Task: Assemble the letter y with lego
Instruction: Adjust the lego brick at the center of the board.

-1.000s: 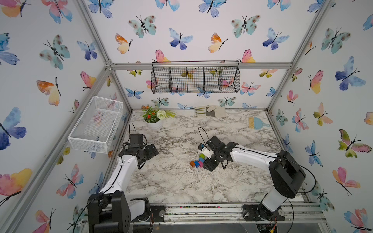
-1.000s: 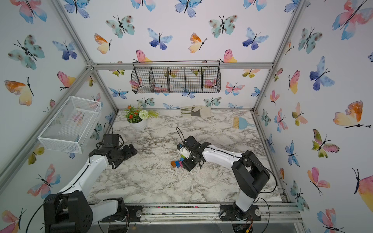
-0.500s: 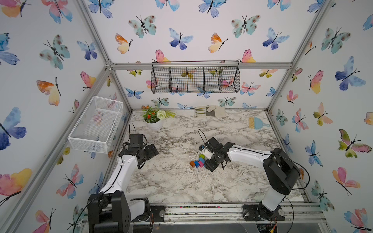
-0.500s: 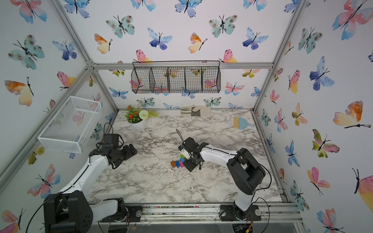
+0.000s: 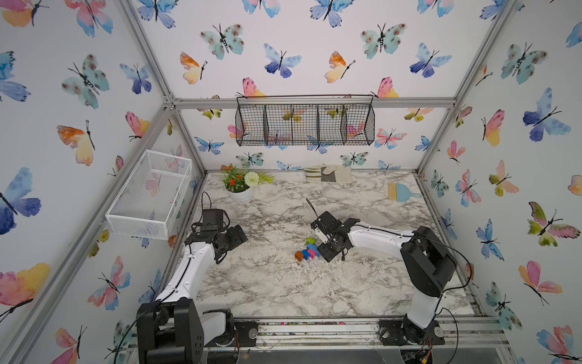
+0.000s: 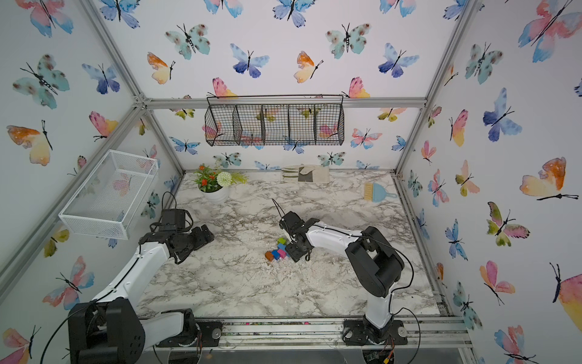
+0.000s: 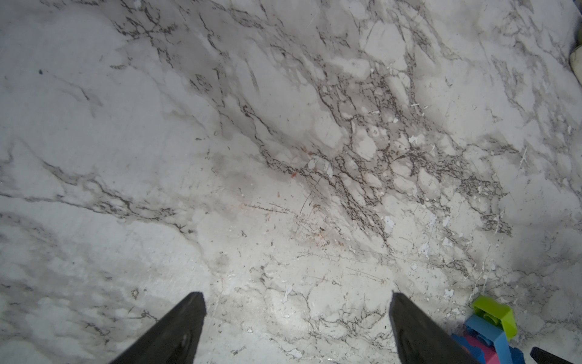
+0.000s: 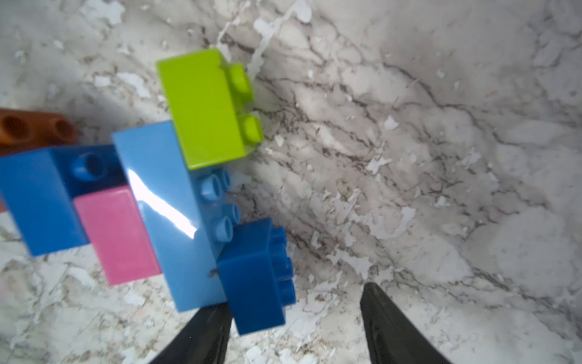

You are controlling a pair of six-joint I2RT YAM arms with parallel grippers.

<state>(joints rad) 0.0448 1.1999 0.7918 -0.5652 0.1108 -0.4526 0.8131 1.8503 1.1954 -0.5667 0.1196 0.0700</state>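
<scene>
The lego lies joined as the letter y point(image 5: 307, 250) point(image 6: 278, 250) on the marble mid-table. The right wrist view shows its lime green brick point(image 8: 201, 110) and a blue square point(image 8: 255, 277) as arms on the long light-blue brick point(image 8: 163, 201). The pink brick point(image 8: 116, 233), another blue square point(image 8: 37, 198) and the orange brick point(image 8: 31, 129) lie to its left. My right gripper point(image 8: 296, 297) point(image 5: 321, 244) is open, one finger under the near blue square, the other apart from it. My left gripper point(image 7: 297, 302) point(image 5: 234, 244) is open over bare marble, far left of the green brick point(image 7: 494, 318).
At the back stand a flower pot point(image 5: 241, 186), a folded cloth point(image 5: 327, 173) and a blue hand brush point(image 5: 401, 192). A white mesh basket point(image 5: 151, 195) hangs on the left wall and a black wire basket point(image 5: 304, 121) on the back wall.
The right arm's elbow has swung a little to the left while its gripper stays beside the brick cluster. The left arm has not moved.
</scene>
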